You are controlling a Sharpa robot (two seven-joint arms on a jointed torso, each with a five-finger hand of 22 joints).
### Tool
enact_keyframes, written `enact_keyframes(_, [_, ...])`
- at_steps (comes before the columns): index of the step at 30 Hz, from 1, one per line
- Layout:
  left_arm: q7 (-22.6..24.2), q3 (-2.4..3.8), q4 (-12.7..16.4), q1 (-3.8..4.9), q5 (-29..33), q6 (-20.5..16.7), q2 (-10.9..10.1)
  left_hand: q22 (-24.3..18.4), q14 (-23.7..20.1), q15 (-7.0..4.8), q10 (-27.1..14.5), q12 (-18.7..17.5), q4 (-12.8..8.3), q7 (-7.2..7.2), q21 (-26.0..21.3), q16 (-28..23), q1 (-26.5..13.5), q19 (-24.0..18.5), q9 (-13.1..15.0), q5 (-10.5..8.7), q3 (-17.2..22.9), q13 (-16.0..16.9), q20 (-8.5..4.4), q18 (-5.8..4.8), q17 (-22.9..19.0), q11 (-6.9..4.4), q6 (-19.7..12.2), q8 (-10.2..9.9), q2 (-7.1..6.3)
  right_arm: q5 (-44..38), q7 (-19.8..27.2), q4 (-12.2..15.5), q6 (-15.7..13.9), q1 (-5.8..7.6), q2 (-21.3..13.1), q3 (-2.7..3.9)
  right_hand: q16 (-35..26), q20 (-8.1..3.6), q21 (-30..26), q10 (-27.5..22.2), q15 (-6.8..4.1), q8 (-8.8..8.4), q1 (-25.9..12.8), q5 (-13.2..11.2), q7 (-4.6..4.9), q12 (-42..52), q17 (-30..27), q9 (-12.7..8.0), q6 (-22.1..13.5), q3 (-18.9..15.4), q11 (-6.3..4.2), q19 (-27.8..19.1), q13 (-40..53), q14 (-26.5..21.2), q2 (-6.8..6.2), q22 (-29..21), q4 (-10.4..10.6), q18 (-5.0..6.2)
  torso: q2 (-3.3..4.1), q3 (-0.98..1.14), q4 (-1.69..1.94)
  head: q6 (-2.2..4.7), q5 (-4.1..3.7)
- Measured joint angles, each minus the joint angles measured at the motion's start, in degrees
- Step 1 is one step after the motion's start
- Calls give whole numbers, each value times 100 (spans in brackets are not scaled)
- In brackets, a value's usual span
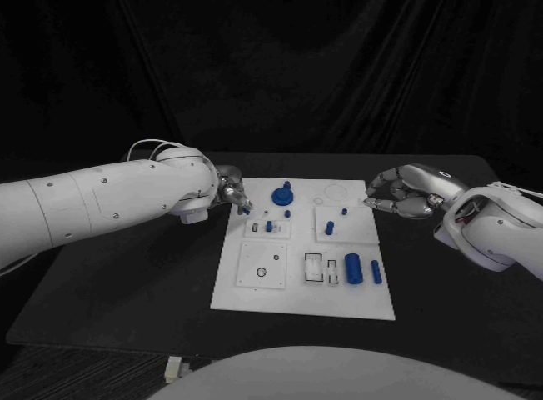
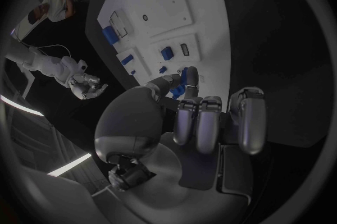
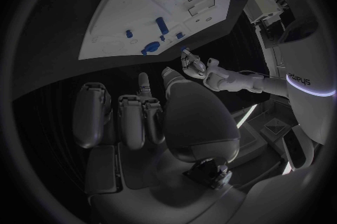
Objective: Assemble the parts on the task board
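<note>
White rectangular task board (image 1: 303,287) lies mid-table on the black table (image 1: 127,292). Blue parts on it: a round knobbed piece (image 1: 282,195) near the far edge, a short peg (image 1: 329,227), a thick cylinder (image 1: 353,271) and a slim cylinder (image 1: 376,271) at the near right. Left hand (image 1: 231,193) pinches a small blue part (image 2: 190,87) at the board's far left corner. Right hand (image 1: 400,193) hangs beside the board's far right corner, fingers curled, holding nothing.

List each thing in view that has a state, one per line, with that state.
Left robot hand: at the board's far left corner, pinching a small blue part.
Right robot hand: beside the board's far right edge, fingers curled, holding nothing.
Task board: flat on the table.
Large blue cylinder: lying on the board.
Blue knob: upright on the board.
</note>
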Motion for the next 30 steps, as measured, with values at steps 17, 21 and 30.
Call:
enact_keyframes(17, [18, -4, -58, -182, 0, -83, 33, 0, 0, 0, 0, 0, 16, -1, 0, 0, -30, 0, -7, -1, 16, 0, 0, 0, 0, 0, 16, -5, 15, 4, -4, -4, 10, -3, 8, 0, 0, 0, 0, 0, 0, 0, 0, -1, 0, 0, 0, 1, 0, 0, 0, 0, 0, 0, 0, -1, 0, 0, 10, -8, 1, 0, 15])
enact_keyframes(21, [23, -4, -74, -201, 0, -84, 57, 0, 0, 0, 0, 0, 15, -2, 0, 0, -33, 0, -7, -1, 16, 0, 0, 0, 0, 1, 18, -5, 11, 5, -5, -4, 10, -3, 9, 0, -7, 0, 0, 0, 0, 0, 0, -1, -21, 0, 0, -1, 20, 0, 0, 0, 0, 0, 0, -1, 0, 0, 8, -8, 2, 0, 15])
enact_keyframes(30, [36, -4, -87, -243, 0, -83, 99, 0, 0, 0, 0, 0, 15, -48, 0, 0, -46, 0, -12, -23, 16, 0, 0, 0, 0, 1, 37, -5, -1, 6, -5, -8, 10, -4, 13, 0, -26, 0, 0, 0, 0, 0, -1, -1, -21, 0, 0, -4, 20, 0, 0, 0, 0, 0, -1, -2, 0, 0, 8, -8, 3, 0, 17])
